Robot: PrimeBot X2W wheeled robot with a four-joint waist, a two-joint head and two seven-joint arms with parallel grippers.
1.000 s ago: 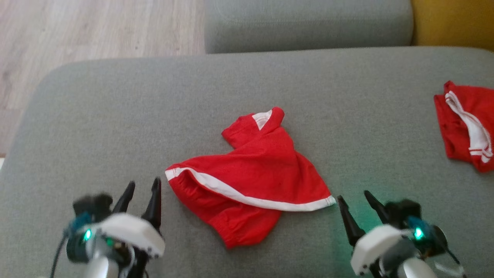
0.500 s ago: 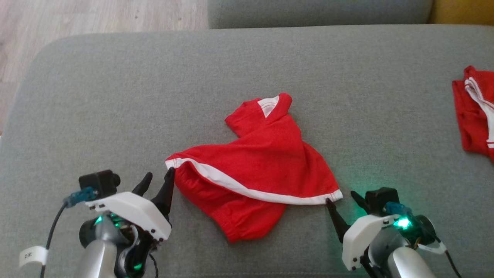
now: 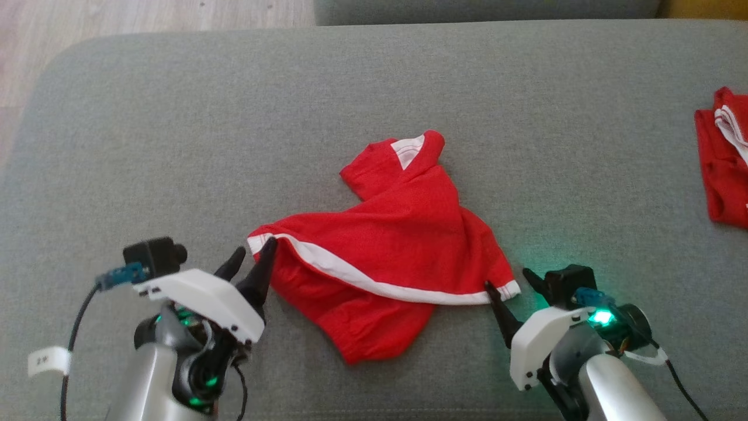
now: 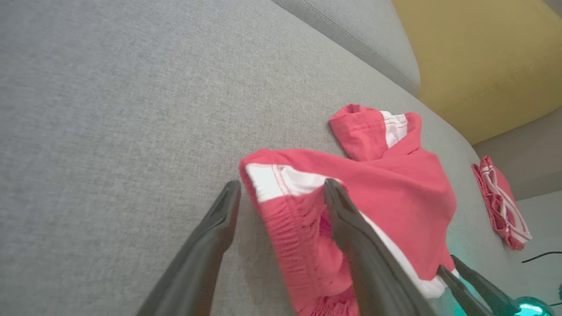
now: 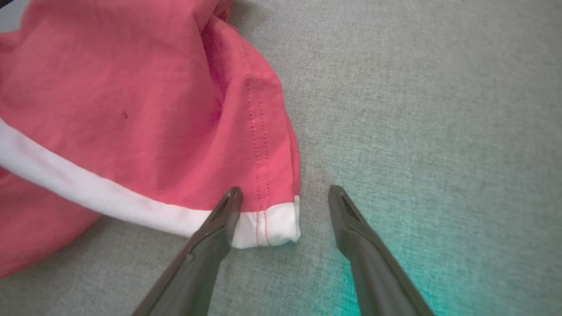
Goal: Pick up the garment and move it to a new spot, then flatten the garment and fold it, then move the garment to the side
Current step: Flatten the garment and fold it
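A crumpled red garment (image 3: 403, 245) with a white hem band lies in the middle of the grey seat cushion (image 3: 175, 146). My left gripper (image 3: 255, 250) stands open at the garment's left white corner. In the left wrist view that corner of the garment (image 4: 395, 184) sits between the spread fingers of the left gripper (image 4: 282, 184), one finger over the cloth. My right gripper (image 3: 507, 279) is open at the right hem corner. The right wrist view has the garment's (image 5: 131, 109) white corner between the fingers of the right gripper (image 5: 285, 191).
A second red and white piece of clothing (image 3: 724, 169) lies at the cushion's right edge. A grey backrest (image 4: 351, 39) and a yellow cushion (image 4: 474, 52) stand behind. Wooden floor (image 3: 117, 17) lies past the cushion's far left.
Both grippers have come forward from short of the garment to its two hem corners, still open. The head view has shifted downward.
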